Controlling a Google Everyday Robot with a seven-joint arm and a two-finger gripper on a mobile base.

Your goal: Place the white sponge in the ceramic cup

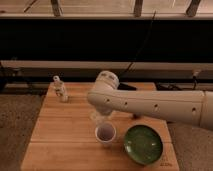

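Note:
The ceramic cup (105,134) stands upright on the wooden table (55,135), front centre, with a dark mauve-brown inside. My arm reaches in from the right. My gripper (101,118) hangs under the arm's end, just above the cup's far rim, mostly hidden by the arm. A pale blurred shape shows at the gripper. I cannot tell whether it is the white sponge. No sponge shows anywhere else on the table.
A green round plate (143,144) lies right of the cup, close to it. A small white bottle (60,89) stands at the table's back left. A dark rail and window wall run behind the table. A dark cable hangs behind the arm.

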